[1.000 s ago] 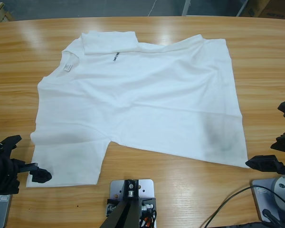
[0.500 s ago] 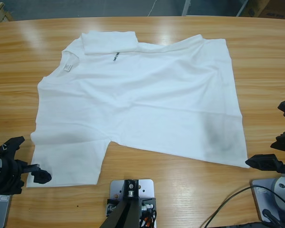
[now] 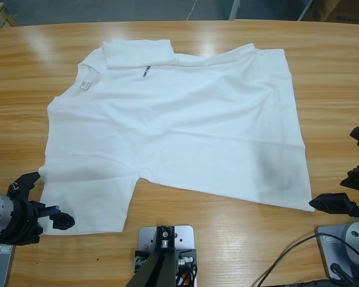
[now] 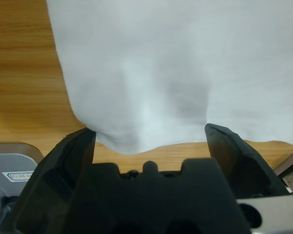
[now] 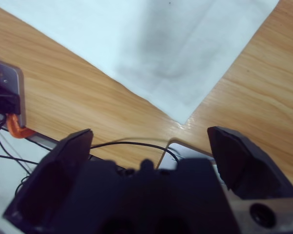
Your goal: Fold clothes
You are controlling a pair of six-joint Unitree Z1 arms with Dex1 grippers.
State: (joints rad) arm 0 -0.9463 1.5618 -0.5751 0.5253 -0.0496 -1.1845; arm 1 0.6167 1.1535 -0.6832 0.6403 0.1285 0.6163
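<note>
The T-shirt (image 3: 173, 125) lies flat mid-table, long axis left-right. Your left gripper (image 4: 149, 134) stands spread at its near-left sleeve hem, closest to the cloth. Your right gripper (image 5: 149, 134), also spread, waits just off the near-right corner.

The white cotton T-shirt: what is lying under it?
Only the wooden table shows around the white cotton T-shirt, which lies spread flat on it. Whatever might lie beneath the fabric is covered and cannot be seen.
</note>
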